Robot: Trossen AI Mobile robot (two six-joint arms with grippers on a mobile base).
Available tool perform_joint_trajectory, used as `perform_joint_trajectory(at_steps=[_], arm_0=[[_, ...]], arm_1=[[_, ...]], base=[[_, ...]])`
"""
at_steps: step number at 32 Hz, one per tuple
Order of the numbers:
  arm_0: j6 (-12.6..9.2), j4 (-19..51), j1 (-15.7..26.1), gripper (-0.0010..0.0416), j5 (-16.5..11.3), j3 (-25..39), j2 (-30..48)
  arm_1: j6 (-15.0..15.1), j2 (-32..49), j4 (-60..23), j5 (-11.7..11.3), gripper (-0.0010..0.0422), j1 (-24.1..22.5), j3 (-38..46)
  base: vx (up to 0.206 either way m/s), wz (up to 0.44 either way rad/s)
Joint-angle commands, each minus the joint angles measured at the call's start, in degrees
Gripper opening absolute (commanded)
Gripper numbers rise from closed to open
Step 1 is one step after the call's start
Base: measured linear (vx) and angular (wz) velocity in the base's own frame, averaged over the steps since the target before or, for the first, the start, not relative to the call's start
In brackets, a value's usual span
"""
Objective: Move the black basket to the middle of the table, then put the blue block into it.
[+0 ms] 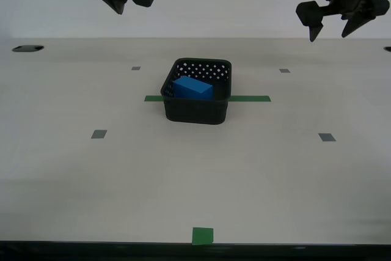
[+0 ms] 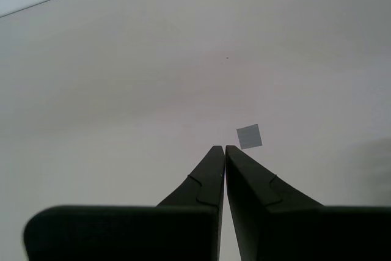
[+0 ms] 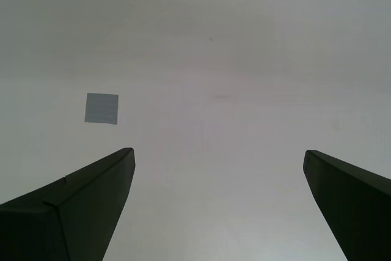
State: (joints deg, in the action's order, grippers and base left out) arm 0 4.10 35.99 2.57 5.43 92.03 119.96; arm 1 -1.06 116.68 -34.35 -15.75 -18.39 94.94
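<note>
The black basket (image 1: pixel 197 109) stands at the middle of the off-white table (image 1: pixel 275 175), on the green tape strip (image 1: pixel 250 98). The blue block (image 1: pixel 192 88) lies tilted inside the basket. My first gripper (image 1: pixel 333 33) hangs open and empty high above the table at the exterior view's right; in the first wrist view (image 3: pixel 219 154) its jaws stand wide apart over bare tabletop. My second gripper (image 1: pixel 119 9) hangs shut and empty high at the exterior view's left; in the second wrist view (image 2: pixel 225 148) its fingers touch. Neither wrist view shows the basket or the block.
A green square (image 1: pixel 203 235) marks the near table edge. Small grey squares (image 1: pixel 99 134) (image 1: pixel 327 137) (image 1: pixel 135 68) (image 1: pixel 285 70) lie flat around the basket. One shows in each wrist view (image 3: pixel 102 108) (image 2: pixel 249 136). A dark hole (image 1: pixel 27 48) sits at the far left corner.
</note>
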Motion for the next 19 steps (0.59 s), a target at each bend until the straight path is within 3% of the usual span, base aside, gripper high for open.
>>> perform_joint_trajectory(at_steps=[1, 19], arm_0=[[-0.11, -0.02, 0.04, 0.0385, 0.04, 0.04, 0.0], [-0.11, -0.04, 0.04, 0.0385, 0.04, 0.04, 0.0]], arm_1=[[0.17, -0.02, 0.0, -0.07, 0.0, -0.02, -0.02], [0.17, -0.02, 0.02, -0.09, 0.0, -0.02, -0.02]], base=[[0.0, 0.0], [0.0, 0.0]])
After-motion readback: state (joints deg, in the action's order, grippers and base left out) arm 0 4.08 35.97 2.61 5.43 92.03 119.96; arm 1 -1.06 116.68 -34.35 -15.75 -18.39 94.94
